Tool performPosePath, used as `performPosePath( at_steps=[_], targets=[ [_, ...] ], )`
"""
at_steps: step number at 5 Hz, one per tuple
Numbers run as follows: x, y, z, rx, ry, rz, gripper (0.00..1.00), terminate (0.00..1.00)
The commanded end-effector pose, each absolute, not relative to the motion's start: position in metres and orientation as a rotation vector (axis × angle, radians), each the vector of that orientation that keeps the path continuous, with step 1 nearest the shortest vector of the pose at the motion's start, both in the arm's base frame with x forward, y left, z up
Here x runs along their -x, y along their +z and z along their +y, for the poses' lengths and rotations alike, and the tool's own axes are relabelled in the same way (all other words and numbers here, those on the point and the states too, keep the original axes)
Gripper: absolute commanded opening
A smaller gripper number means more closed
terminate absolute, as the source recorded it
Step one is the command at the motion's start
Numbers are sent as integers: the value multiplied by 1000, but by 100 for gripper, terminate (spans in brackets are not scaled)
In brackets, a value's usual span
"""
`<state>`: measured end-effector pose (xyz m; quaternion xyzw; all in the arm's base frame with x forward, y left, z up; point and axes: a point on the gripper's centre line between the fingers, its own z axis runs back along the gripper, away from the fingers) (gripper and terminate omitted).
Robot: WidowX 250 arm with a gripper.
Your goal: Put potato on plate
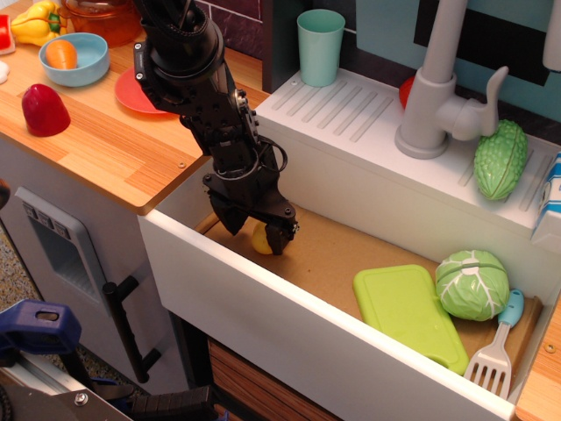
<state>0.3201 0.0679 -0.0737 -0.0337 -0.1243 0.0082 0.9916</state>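
I have the hand (pixel 257 235) down in the toy sink basin, its two black fingers set on either side of the potato (pixel 260 239). Only a sliver of the pale yellow shows between them, low at the left end of the brown sink floor. The fingers look pressed against it, but I cannot tell whether they are truly clamped or only straddling it.

The plate (pixel 130 92) sits up on the wooden tabletop (pixel 114 149), mostly hidden behind the arm, with a light-blue bowl (pixel 75 58) and a red toy (pixel 45 110) near it.

What worries me from here — the potato is smooth and egg-shaped, so a grip off its middle could squirt it out sideways. The white front wall of the sink (pixel 289 326) and the counter edge stand close by; lifting too little before swinging left could knock the potato loose against that edge. The plate is also shallow-rimmed, so a high release might let the potato roll off — toward the bowl or the floor.
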Motion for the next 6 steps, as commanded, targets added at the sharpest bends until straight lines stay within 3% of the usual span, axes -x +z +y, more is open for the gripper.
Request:
performPosePath(
  at_steps=[1,2,3,5,6],
  targets=[
    [-330,-75,74,71,19,-291,100,0],
    [-332,-73,76,111,30,-276,0,0],
    [-329,-56,74,84,67,-277,0,0],
    [-307,36,95,-122,23,-207,0,0],
    [-313,61,131,-167,-56,-220,0,0]
  ],
)
